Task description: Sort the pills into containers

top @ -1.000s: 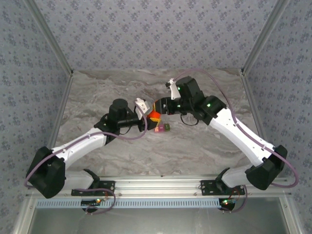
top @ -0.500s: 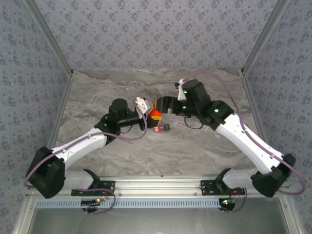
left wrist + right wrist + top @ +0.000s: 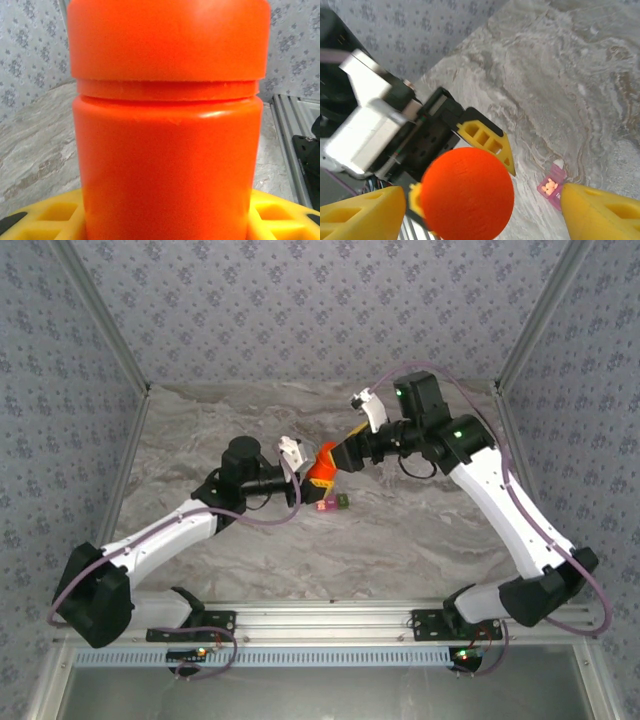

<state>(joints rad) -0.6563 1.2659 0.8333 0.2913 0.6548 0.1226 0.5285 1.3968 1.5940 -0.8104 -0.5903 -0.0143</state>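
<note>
My left gripper (image 3: 312, 478) is shut on the orange bottle (image 3: 322, 470), which it holds above the table. In the left wrist view the bottle (image 3: 167, 130) stands capped between the yellow fingers (image 3: 45, 220). My right gripper (image 3: 342, 454) hangs open just right of the bottle's top. In the right wrist view its yellow fingers (image 3: 362, 212) stand wide on either side of the round cap (image 3: 467, 192) without touching it. The containers (image 3: 333, 503), a joined pink and olive-green pair, sit on the table below the bottle. Orange pills (image 3: 549, 187) lie in the open pink compartment (image 3: 557, 173).
The marble table (image 3: 420, 540) is walled by patterned panels at the back and sides. A metal rail (image 3: 320, 620) with the arm bases runs along the near edge. Both arms meet over the table's centre.
My right gripper has opened and let go of the bottle's cap, and its arm has swung up and back to the right. The left gripper still holds the bottle, lifted slightly.
</note>
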